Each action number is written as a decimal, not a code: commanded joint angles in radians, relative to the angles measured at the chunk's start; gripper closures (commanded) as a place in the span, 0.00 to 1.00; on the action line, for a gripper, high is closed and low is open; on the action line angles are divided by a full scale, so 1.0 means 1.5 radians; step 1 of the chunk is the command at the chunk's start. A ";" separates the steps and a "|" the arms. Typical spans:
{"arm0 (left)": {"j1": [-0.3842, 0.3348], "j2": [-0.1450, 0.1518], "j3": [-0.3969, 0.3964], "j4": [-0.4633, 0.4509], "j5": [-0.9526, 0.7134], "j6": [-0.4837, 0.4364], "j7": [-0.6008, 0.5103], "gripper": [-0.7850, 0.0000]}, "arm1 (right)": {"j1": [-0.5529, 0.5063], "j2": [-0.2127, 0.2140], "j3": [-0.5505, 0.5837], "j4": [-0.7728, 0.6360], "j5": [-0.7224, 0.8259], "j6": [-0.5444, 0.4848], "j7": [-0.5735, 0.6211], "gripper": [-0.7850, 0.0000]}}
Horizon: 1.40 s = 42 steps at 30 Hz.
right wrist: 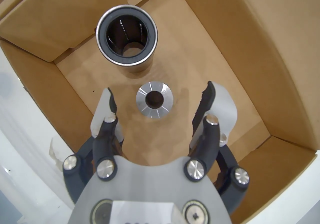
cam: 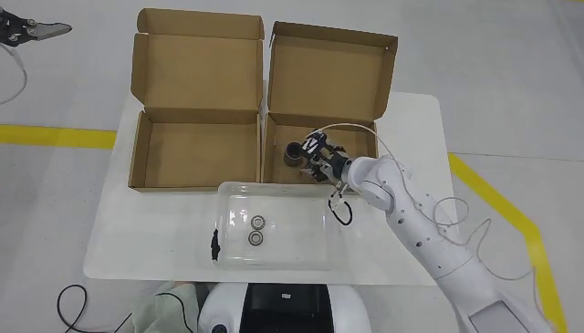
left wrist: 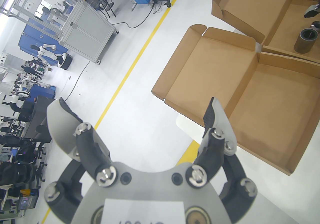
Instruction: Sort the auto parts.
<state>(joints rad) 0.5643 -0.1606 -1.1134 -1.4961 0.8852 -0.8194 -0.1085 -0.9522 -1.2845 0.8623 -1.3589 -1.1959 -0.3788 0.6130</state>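
Note:
In the right cardboard box point(cam: 356, 164) a dark linear bearing sleeve point(right wrist: 127, 37) stands upright near its left wall. Beside it a small silver bushing point(right wrist: 154, 103) stands on the box floor. My right gripper point(right wrist: 160, 89) hangs open just above the bushing, one finger on each side, touching nothing. From the top view this gripper point(cam: 319, 162) sits next to the sleeve point(cam: 293, 153). Two round bearings point(cam: 257, 229) lie in the clear plastic tray point(cam: 315, 251). My left gripper point(left wrist: 137, 103) is open and empty, out over the floor beyond the table's left side point(cam: 41, 30).
The left cardboard box point(cam: 196, 155) has nothing in it; both boxes have their lids folded back. A small black part point(cam: 214, 242) lies at the tray's left edge. The white table point(cam: 137, 233) has bare room left of the tray.

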 commanded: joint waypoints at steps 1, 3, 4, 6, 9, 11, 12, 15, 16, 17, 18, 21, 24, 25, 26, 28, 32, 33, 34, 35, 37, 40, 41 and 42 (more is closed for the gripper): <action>0.000 0.000 0.000 0.000 0.000 0.000 0.000 0.00 | -0.007 0.002 0.005 -0.013 -0.005 -0.001 -0.008 0.09; 0.000 0.000 0.000 0.000 0.000 0.000 0.000 0.00 | -0.018 0.005 0.012 -0.033 -0.011 -0.002 -0.016 0.08; 0.000 0.000 0.000 0.000 0.000 0.000 0.000 0.00 | -0.025 0.007 0.018 -0.045 -0.015 -0.003 -0.021 0.08; 0.000 0.000 0.000 0.000 0.000 0.000 0.000 0.00 | -0.042 0.012 0.030 -0.076 -0.024 -0.008 -0.032 0.08; 0.000 0.000 0.000 0.000 0.000 0.000 0.000 0.00 | -0.069 0.020 0.051 -0.127 -0.035 -0.025 -0.056 0.08; 0.000 0.000 0.000 0.000 0.000 0.000 0.000 0.00 | -0.088 0.025 0.064 -0.163 -0.038 -0.045 -0.079 0.07; 0.000 0.000 0.000 0.000 0.000 0.000 0.000 0.00 | -0.096 0.027 0.068 -0.177 -0.044 -0.054 -0.084 0.07; 0.000 0.000 0.000 0.000 0.000 0.000 0.000 0.00 | -0.116 0.033 0.073 -0.219 -0.061 -0.075 -0.087 0.05; 0.000 0.000 0.000 0.000 0.000 0.000 0.000 0.00 | -0.123 0.033 0.071 -0.233 -0.061 -0.079 -0.090 0.05; 0.000 0.000 0.000 0.000 0.000 0.000 0.000 0.00 | -0.130 0.034 0.069 -0.245 -0.060 -0.085 -0.092 0.04; 0.000 0.000 0.000 0.000 0.000 0.000 0.000 0.00 | -0.136 0.035 0.067 -0.255 -0.064 -0.089 -0.093 0.04; 0.000 0.000 0.000 0.000 0.000 0.000 0.000 0.00 | -0.153 0.035 0.056 -0.282 -0.063 -0.103 -0.115 0.01; 0.000 0.000 0.000 0.000 0.000 0.000 0.000 0.00 | -0.169 0.037 0.051 -0.295 -0.067 -0.113 -0.143 0.00; 0.000 0.000 0.000 0.000 0.000 0.000 0.000 0.00 | -0.174 0.037 0.050 -0.300 -0.067 -0.117 -0.155 0.00; 0.000 0.000 0.000 0.000 0.000 0.000 0.000 0.00 | -0.179 0.038 0.051 -0.304 -0.071 -0.119 -0.163 0.00; 0.000 0.000 0.000 0.000 0.000 0.000 0.000 0.00 | -0.188 0.040 0.050 -0.315 -0.082 -0.123 -0.172 0.00; 0.000 0.000 0.000 0.000 0.000 0.000 0.000 0.00 | -0.204 0.043 0.052 -0.333 -0.100 -0.124 -0.184 0.00; 0.000 0.000 0.000 0.000 0.000 0.000 0.000 0.00 | -0.204 0.043 0.052 -0.333 -0.100 -0.124 -0.184 0.00; 0.000 0.000 0.000 0.000 0.000 0.000 0.000 0.00 | -0.204 0.043 0.052 -0.333 -0.100 -0.124 -0.184 0.00; 0.000 0.000 0.000 0.000 0.000 0.000 0.000 0.00 | -0.204 0.043 0.052 -0.333 -0.100 -0.124 -0.184 0.00; 0.000 0.000 0.000 0.000 0.000 0.000 0.000 0.00 | -0.204 0.043 0.052 -0.333 -0.100 -0.124 -0.184 0.00; 0.000 0.000 0.000 0.000 0.000 0.000 0.000 0.00 | -0.204 0.043 0.052 -0.333 -0.100 -0.124 -0.184 0.00; 0.000 0.000 0.000 0.000 0.000 0.000 0.000 0.00 | -0.204 0.043 0.052 -0.333 -0.100 -0.124 -0.184 0.00; 0.000 0.000 0.000 0.000 0.000 0.000 0.000 0.00 | -0.204 0.043 0.052 -0.333 -0.100 -0.124 -0.184 0.00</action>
<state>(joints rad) 0.5643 -0.1606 -1.1134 -1.4961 0.8852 -0.8194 -0.1085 -1.2582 -1.2205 0.9400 -1.8579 -1.3452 -0.5644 0.3371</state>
